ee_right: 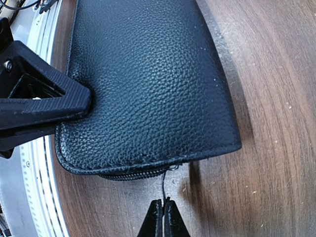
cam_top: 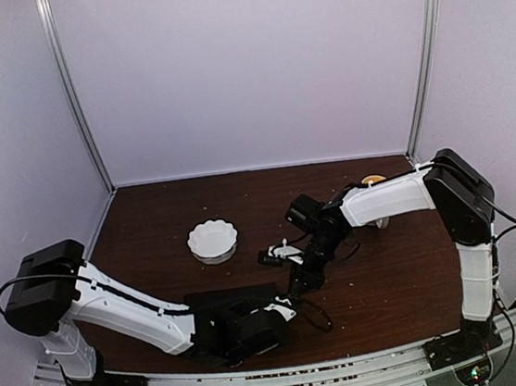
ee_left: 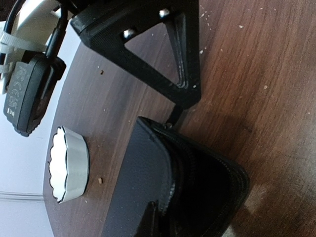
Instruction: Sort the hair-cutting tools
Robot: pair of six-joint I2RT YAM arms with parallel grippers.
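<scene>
Pinching the zipper pull at bottom centre, the closed right gripper faced the black case running up-frame, its left edge clamped by the left gripper.

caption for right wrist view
Right gripper, jaws shut on a thin cord at zip edge of the black case.

Case at the front, bowl behind it, right arm off to the right.

On the table, the case lies flat near the front edge, between the two arm bases. The bowl stands behind it, well apart. The hair-cutting tools are not in view. The left gripper clamps the case's front edge near its right end; the right gripper sits just beyond it, pinching the pull cord.
</scene>
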